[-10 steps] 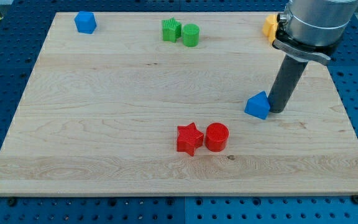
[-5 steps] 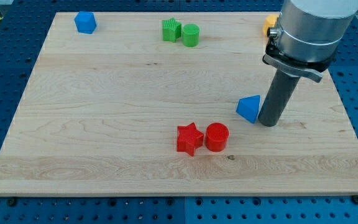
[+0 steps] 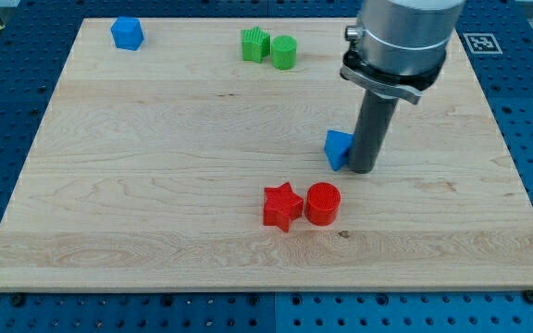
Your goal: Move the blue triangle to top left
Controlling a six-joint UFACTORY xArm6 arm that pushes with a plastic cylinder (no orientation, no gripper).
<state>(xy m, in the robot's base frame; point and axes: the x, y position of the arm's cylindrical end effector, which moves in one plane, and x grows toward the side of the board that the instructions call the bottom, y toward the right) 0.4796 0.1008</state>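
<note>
The blue triangle (image 3: 339,149) lies on the wooden board (image 3: 155,166), right of centre. My tip (image 3: 362,170) touches its right side, and the rod hides part of the block. A second blue block (image 3: 127,33), many-sided, sits near the board's top left corner, far from the tip.
A green star (image 3: 254,43) and a green cylinder (image 3: 284,52) stand together at the top centre. A red star (image 3: 282,206) and a red cylinder (image 3: 323,203) stand together just below and left of my tip. The arm's grey body (image 3: 401,37) hides the top right corner.
My tip has moved toward the view's left, pushing the blue triangle along with it. The arm's body now covers the yellow block seen earlier at the top right.
</note>
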